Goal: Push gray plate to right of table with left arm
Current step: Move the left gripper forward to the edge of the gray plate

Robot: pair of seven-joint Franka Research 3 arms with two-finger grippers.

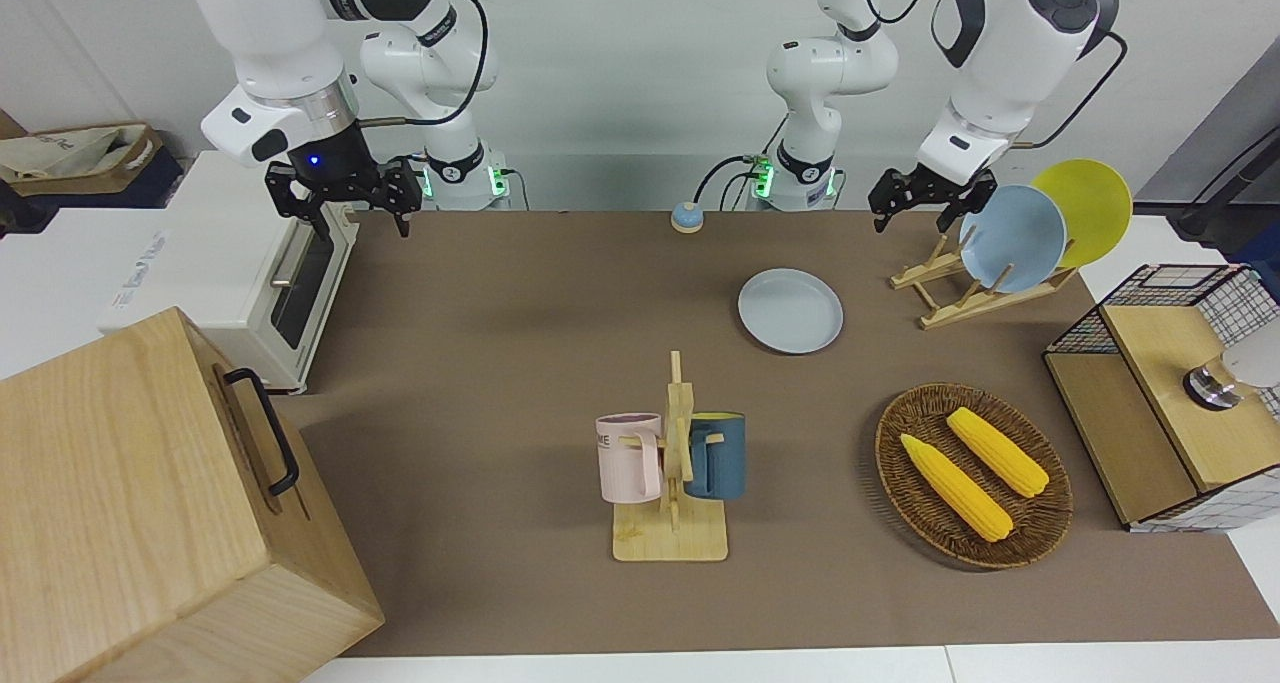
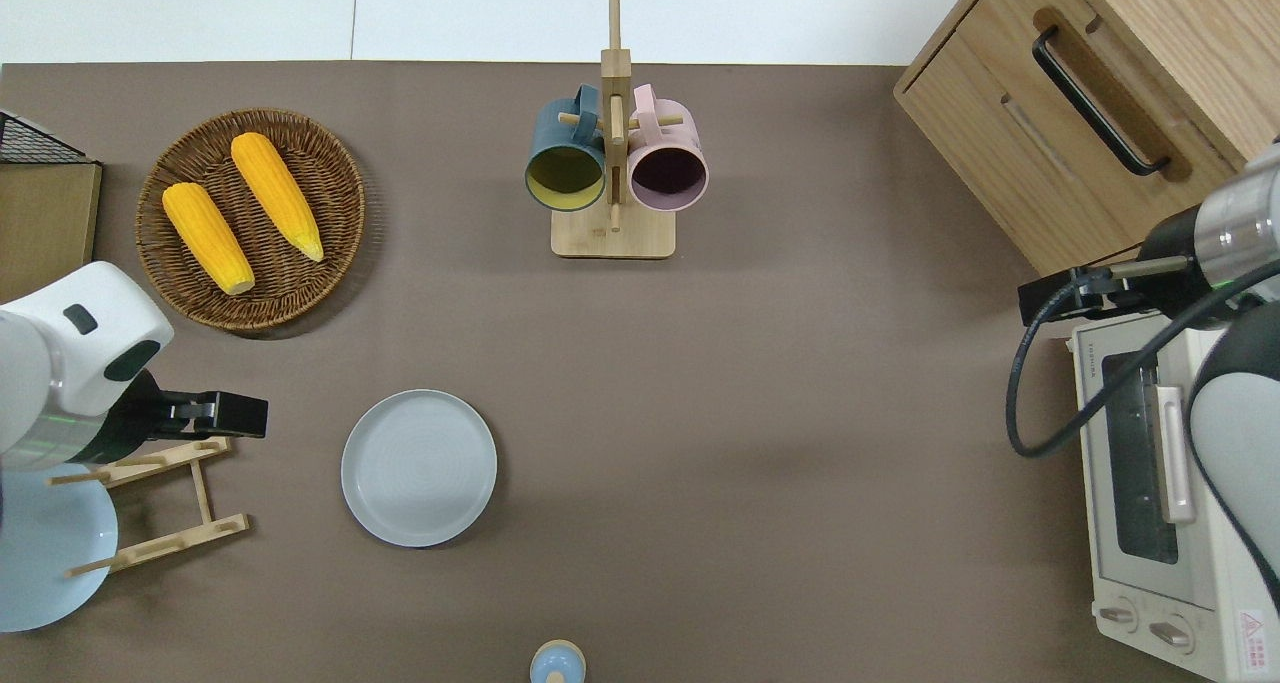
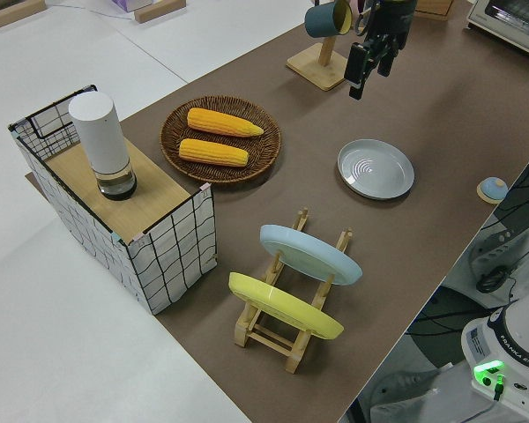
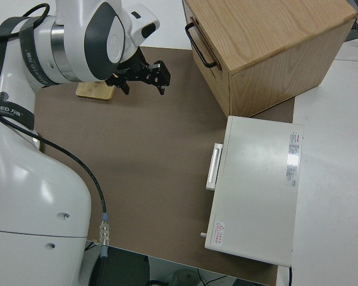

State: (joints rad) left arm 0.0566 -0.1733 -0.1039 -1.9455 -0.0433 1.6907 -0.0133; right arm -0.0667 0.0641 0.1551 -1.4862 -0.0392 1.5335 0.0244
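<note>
The gray plate [image 1: 790, 310] [image 2: 418, 467] [image 3: 376, 168] lies flat on the brown table [image 1: 500, 293], toward the left arm's end and nearer the robots than the middle. My left gripper [image 1: 912, 203] [image 2: 235, 415] [image 3: 370, 66] hangs in the air, open and holding nothing. From overhead it is over the table at the edge of the wooden plate rack [image 2: 165, 503], between the rack and the wicker basket. It is clear of the gray plate, on the side toward the left arm's end. My right gripper [image 1: 345, 198] [image 4: 143, 80] is parked and open.
The rack holds a sky-blue plate [image 1: 1012, 238] and a yellow plate [image 1: 1085, 208]. A wicker basket [image 2: 330, 213] holds two corn cobs. A mug stand [image 2: 613, 163] carries two mugs. A small bell [image 2: 557, 661], a toaster oven [image 2: 1165, 483], a wooden cabinet [image 2: 1080, 113] and a wire-framed box [image 1: 1170, 393] ring the table.
</note>
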